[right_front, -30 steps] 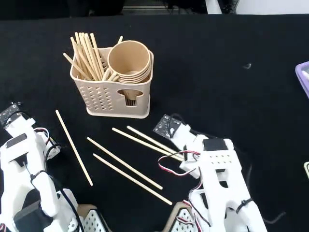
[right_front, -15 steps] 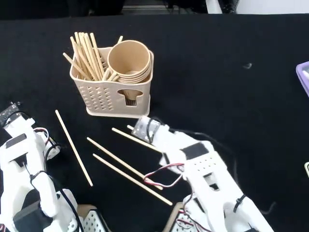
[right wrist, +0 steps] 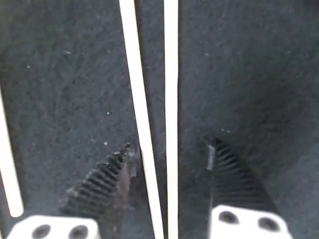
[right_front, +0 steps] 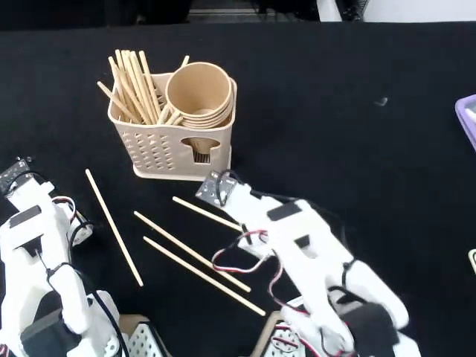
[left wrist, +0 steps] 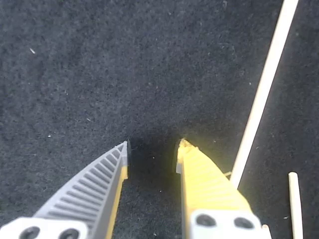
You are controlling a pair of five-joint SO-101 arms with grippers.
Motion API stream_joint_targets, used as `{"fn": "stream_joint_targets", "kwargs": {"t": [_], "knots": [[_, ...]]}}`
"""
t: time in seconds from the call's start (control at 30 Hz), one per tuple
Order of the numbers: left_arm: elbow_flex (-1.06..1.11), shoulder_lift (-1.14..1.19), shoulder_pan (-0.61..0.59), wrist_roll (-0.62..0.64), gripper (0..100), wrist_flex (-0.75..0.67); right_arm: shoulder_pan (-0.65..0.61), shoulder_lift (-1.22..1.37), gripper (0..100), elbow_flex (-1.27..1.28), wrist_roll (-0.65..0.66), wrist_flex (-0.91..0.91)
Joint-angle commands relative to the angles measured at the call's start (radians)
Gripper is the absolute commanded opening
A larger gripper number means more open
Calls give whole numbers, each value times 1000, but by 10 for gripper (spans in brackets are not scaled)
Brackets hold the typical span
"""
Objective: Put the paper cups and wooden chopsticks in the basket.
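Observation:
A beige basket (right_front: pixel 172 149) stands at the back left of the black table, holding a stack of paper cups (right_front: pixel 199 93) and a bundle of wooden chopsticks (right_front: pixel 132 82). Several loose chopsticks lie in front of it, among them a single one (right_front: pixel 113 227) and a longer pair (right_front: pixel 193 253). The right arm (right_front: pixel 297 238) hangs over another pair (right_front: pixel 207 213) just in front of the basket. My right gripper (right wrist: pixel 169 149) is open and low over the cloth, with two chopsticks (right wrist: pixel 134 99) (right wrist: pixel 171 99) running between its fingers. My left gripper (left wrist: pixel 153 147) is open over bare cloth, a chopstick (left wrist: pixel 261 94) beside its yellow finger.
The left arm (right_front: pixel 33 230) sits at the front left corner. A purple container's edge (right_front: pixel 467 119) shows at the far right. A third chopstick (right wrist: pixel 7 164) lies off to one side of the right gripper. The table's right half is bare black cloth.
The right arm has swung left and toward the basket, coming over the pair of chopsticks in front of it. The left arm has kept still.

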Motion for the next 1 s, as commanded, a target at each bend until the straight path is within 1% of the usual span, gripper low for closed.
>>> {"fn": "stream_joint_targets", "kwargs": {"t": [0.0, 0.07, 0.1, 0.13, 0.17, 0.2, 0.33, 0.43, 0.57, 0.7, 0.77, 0.83, 0.9, 0.97], "knots": [[-13, -32, -4, 2, 170, -12, -14, 85, 208, -96, -11, 38], [-13, -32, -4, 2, 170, -12, -18, 99, 100, -104, -9, 44], [-13, -32, -5, 2, 170, -12, -18, 101, 20, -104, 0, 46], [-13, -32, -5, 2, 170, -12, -18, 101, 9, -99, 15, 57], [-15, -32, -5, 2, 170, -12, -18, 101, 28, -97, 28, 81], [-15, -32, -5, 2, 170, -12, -18, 101, 7, -97, 35, 103], [-15, -32, -2, 2, 170, -11, -9, 15, 10, -102, 38, 178], [-15, -32, -2, 2, 170, -11, -29, -153, 11, -108, 38, 295], [-15, -32, -2, 2, 170, -11, -94, -440, 11, -188, 32, 532], [-15, -32, -1, 3, 170, -12, -196, -713, 11, -358, -72, 709], [-15, -32, -1, 3, 170, -12, -264, -806, 11, -460, -124, 753], [-15, -32, -1, 3, 170, -12, -311, -852, 11, -547, -167, 753], [-15, -32, -1, 3, 170, -12, -322, -840, 11, -601, -184, 752], [-15, -32, -1, 3, 170, -12, -322, -792, 11, -582, -183, 753]]}}
